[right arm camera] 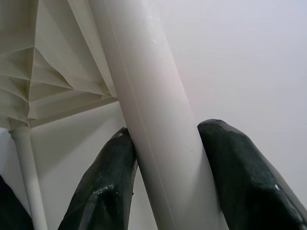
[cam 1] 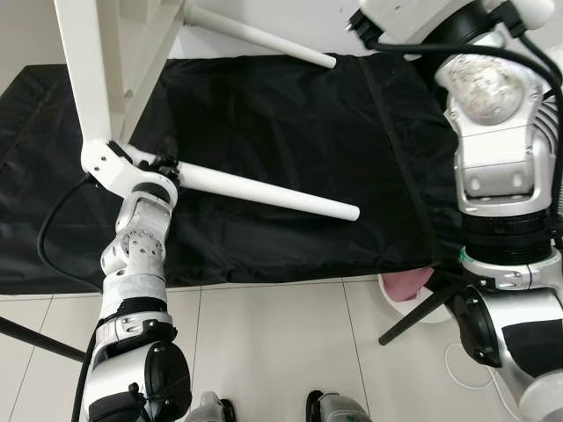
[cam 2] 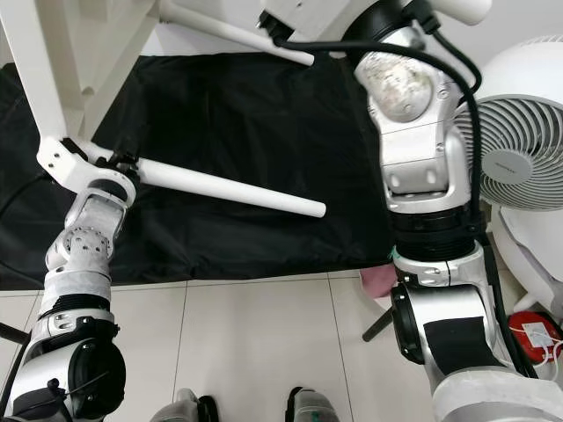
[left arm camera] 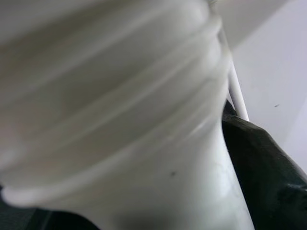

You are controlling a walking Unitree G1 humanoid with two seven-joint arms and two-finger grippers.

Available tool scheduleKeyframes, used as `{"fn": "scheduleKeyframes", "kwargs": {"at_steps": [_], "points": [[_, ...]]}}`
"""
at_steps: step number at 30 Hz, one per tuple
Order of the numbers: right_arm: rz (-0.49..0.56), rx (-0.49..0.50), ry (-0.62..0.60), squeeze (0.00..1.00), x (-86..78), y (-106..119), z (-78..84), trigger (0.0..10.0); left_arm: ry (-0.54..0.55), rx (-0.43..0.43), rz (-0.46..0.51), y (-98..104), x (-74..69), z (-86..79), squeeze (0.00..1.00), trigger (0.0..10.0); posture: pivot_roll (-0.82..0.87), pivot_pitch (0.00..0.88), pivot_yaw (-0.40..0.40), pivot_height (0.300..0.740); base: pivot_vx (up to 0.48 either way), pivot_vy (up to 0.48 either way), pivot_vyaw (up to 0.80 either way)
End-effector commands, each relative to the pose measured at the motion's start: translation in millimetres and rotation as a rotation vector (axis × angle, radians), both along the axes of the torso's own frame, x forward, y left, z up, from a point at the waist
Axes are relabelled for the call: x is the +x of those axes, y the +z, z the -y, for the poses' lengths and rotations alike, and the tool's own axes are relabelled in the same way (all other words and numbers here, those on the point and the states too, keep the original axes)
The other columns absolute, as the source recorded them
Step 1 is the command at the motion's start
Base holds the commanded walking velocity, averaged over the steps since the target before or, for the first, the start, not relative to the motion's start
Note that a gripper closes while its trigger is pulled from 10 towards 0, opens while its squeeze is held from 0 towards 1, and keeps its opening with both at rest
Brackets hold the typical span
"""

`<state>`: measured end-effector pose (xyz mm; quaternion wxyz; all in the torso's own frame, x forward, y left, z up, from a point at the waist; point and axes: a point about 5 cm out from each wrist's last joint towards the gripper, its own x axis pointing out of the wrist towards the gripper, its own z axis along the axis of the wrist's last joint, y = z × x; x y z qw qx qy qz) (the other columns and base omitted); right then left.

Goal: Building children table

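A white children's table stands tipped on its side over a black cloth. Its lower leg sticks out to the right above the cloth. My left gripper is shut on the base of this leg, right at the table's corner bracket. The left wrist view is very close on the ridged base of the leg. Another leg juts out higher up. My right arm is raised, and my right gripper is shut on a white leg, one black finger on each side.
The black cloth covers a raised work table on a pale tiled floor. A white fan stands to the right, with a red object below it. A pink item and a black stand leg sit by the cloth's near right corner.
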<state>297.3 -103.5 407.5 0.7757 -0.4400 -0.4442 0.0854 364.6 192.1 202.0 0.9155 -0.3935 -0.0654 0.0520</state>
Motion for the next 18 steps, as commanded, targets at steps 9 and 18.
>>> {"fn": "scheduleKeyframes", "kwargs": {"at_steps": [9,18], "points": [[0.041,0.196,0.053,0.00,-9.4,22,22.0,10.0,0.050,0.212,0.116,52,-13.6,-32.1,0.00,0.0,-0.12,0.152,0.122,0.740,0.000,0.000,0.00],[0.107,0.267,0.016,0.00,-16.9,33,38.9,10.0,0.063,0.321,0.284,112,-27.7,-42.7,0.00,0.0,-0.10,0.166,0.111,0.740,0.000,0.000,0.00]]}}
